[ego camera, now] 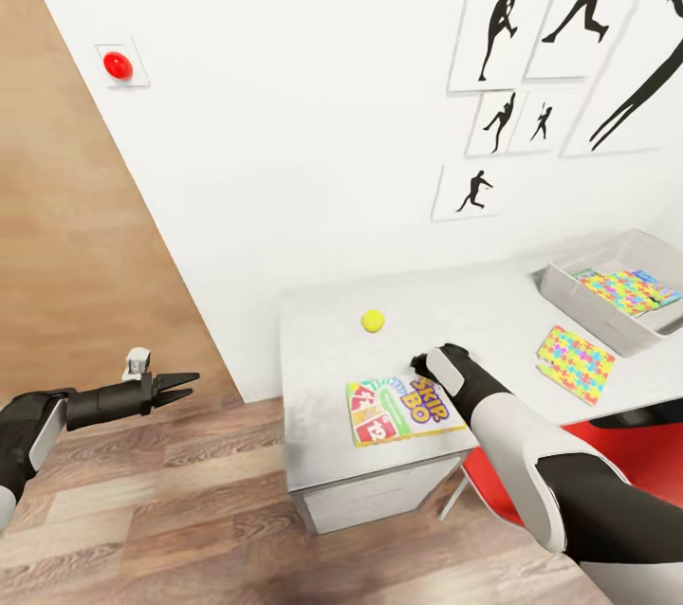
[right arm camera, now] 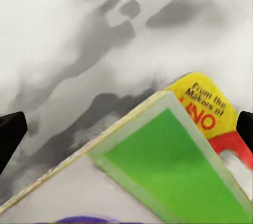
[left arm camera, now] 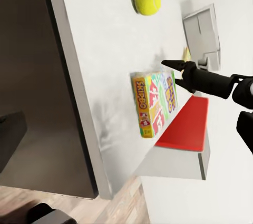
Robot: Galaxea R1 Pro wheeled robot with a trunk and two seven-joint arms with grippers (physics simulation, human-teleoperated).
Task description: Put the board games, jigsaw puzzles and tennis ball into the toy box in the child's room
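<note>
- The left gripper (ego camera: 180,386) hangs over the wood floor, well clear of the table's (ego camera: 313,320) left edge; its fingers are spread wide open, holding nothing. It has open room, so little risk there.
- The tennis ball (ego camera: 373,320) sits loose on the table, behind the Skip-Bo box (ego camera: 403,408). If the box gets shoved back, it could knock the ball rolling toward an edge.
- The Skip-Bo box lies near the table's front edge. The right gripper (ego camera: 424,361) is low over its far corner, fingers spread wide and empty. A push rather than a pinch could slide the box off the front.
- One jigsaw puzzle (ego camera: 574,363) lies flat on the table, right of the box, on the likely path to the bin.
- The toy box (ego camera: 607,320) stands at the table's far right, already holding a puzzle and a blue box; a tilted drop could catch its rim.
</note>
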